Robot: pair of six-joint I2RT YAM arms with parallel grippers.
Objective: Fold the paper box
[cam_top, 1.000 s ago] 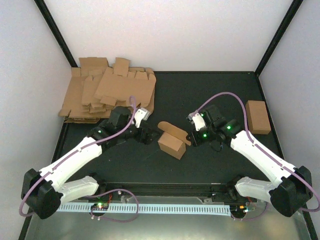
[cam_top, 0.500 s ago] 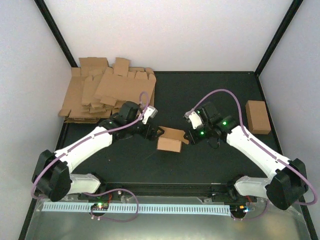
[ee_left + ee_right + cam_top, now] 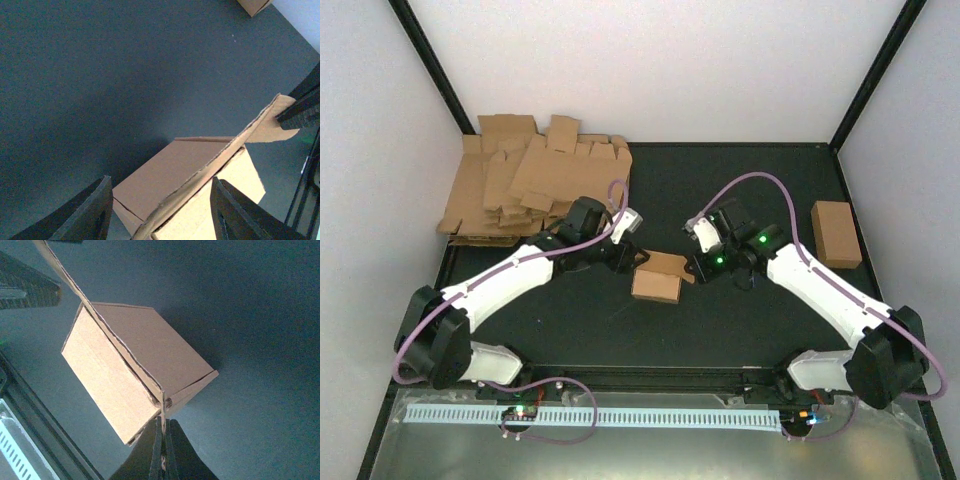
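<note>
The paper box [image 3: 657,283] is sitting mid-table [image 3: 740,180] between the two arms, its body already squared up and one long flap [image 3: 260,125] standing free above it. The right end effector [image 3: 163,420] is clenched on that flap's edge, pinching thin card. The left end effector [image 3: 160,179] is straddling the opposite end of the flap with its jaws apart, and a sliver of gap is showing at one finger, so it looks released rather than gripping.

Done well, the fold likely calls for the left jaws to meet the flap's other end squarely and lightly, enough to hold it without crushing it. The right arm would then swing the flap over along its crease, not across it.

The count: one box in work, one finished brown carton [image 3: 836,234] sitting well apart at the right edge, one heap of flat blanks [image 3: 535,180] at the far left — its sheets too overlapped to number — and two arms.
</note>
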